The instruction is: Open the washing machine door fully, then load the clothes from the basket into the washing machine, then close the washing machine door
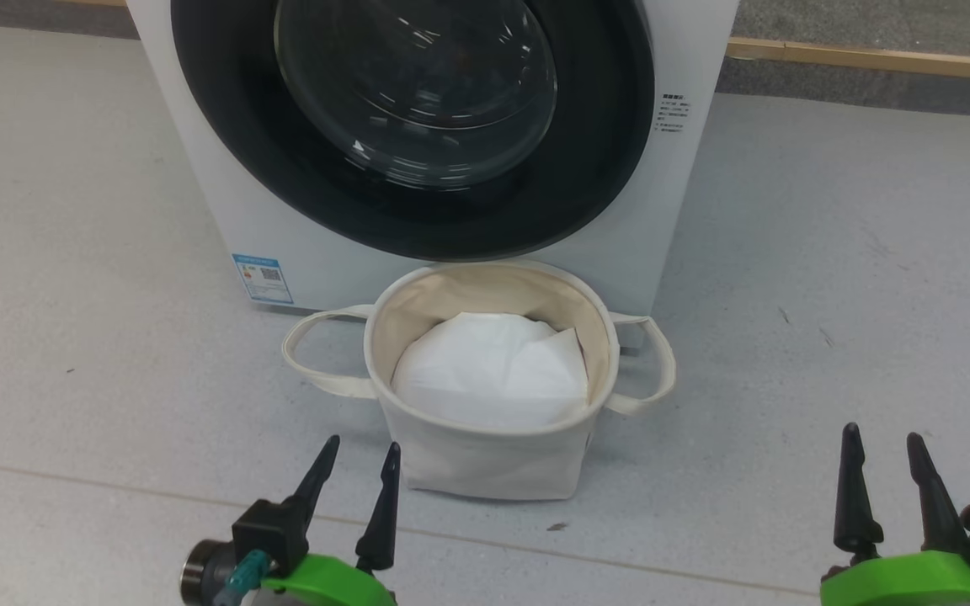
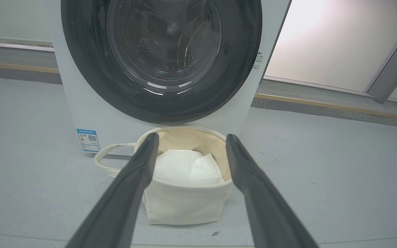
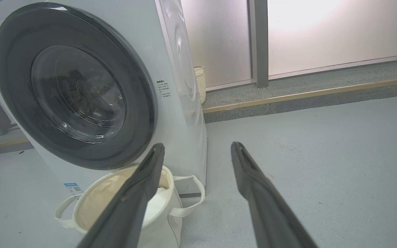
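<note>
**Grey floor, two things standing on it**

The pale grey speckled floor [image 1: 830, 278] carries the white washing machine [image 1: 687, 168], which stands square on it; just in front of the machine sits the off-white basket [image 1: 485, 463], its loop handles drooping either side; farther out from the machine lies a small dark speck [image 1: 557, 527]; farther still, a thin seam [image 1: 114, 484] crosses the floor; behind the machine a wooden strip [image 1: 872, 57] edges it.

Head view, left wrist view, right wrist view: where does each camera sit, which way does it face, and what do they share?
Head view: on the head, looking down at the basket and washing machine door; left gripper and right gripper open below.
Left wrist view: on left wrist, squarely facing the door; own fingers frame the basket.
Right wrist view: on right wrist, facing the door obliquely; own fingers show.
Shared: all see door and basket.
</note>
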You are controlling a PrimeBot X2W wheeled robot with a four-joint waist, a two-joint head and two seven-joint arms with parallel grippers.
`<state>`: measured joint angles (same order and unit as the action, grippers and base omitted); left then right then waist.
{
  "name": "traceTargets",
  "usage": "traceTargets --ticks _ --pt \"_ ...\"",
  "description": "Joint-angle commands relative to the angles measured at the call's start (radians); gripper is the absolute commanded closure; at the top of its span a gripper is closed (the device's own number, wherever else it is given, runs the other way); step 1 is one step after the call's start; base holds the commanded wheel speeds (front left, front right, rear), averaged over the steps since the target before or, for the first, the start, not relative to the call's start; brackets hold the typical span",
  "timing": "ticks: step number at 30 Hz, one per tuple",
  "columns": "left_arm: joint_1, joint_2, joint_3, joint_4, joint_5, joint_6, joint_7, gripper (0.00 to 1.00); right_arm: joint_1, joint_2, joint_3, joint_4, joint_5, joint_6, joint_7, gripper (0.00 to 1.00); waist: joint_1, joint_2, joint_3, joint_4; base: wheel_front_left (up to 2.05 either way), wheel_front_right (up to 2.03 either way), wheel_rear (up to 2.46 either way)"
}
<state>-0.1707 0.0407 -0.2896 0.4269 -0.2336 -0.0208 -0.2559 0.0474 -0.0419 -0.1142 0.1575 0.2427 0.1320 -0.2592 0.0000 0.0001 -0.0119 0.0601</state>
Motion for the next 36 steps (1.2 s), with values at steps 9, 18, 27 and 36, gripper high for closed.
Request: traceTargets --ticks 9,18,27,36 --pt "-0.029 0.009 0.031 -0.024 -0.005 -0.002 -0.006 0.0 -0.025 -0.008 0.023 -0.024 0.011 -0.001 -0.003 0.0 0.0 -0.0001 -0.005 0.009 0.0 0.0 0.0" --pt "0.013 -0.002 -0.001 0.039 -0.016 -0.007 0.001 1.0 0.003 0.001 0.007 0.049 0.018 0.0 0.002 1.0 0.0 -0.0001 -0.006 0.013 0.0 0.0 0.0" --pt "0.044 -0.001 0.025 0.055 -0.103 -0.014 0.025 1.0 0.001 0.002 0.006 0.086 0.104 0.0 0.028 1.0 0.0019 -0.0001 -0.007 0.008 0.0 0.0 0.0" --pt "0.044 -0.001 0.051 0.039 -0.19 -0.02 0.048 1.0 -0.01 0.001 0.006 0.087 0.191 0.0 0.051 1.0 0.0001 -0.0001 -0.003 0.004 0.0 0.0 0.0"
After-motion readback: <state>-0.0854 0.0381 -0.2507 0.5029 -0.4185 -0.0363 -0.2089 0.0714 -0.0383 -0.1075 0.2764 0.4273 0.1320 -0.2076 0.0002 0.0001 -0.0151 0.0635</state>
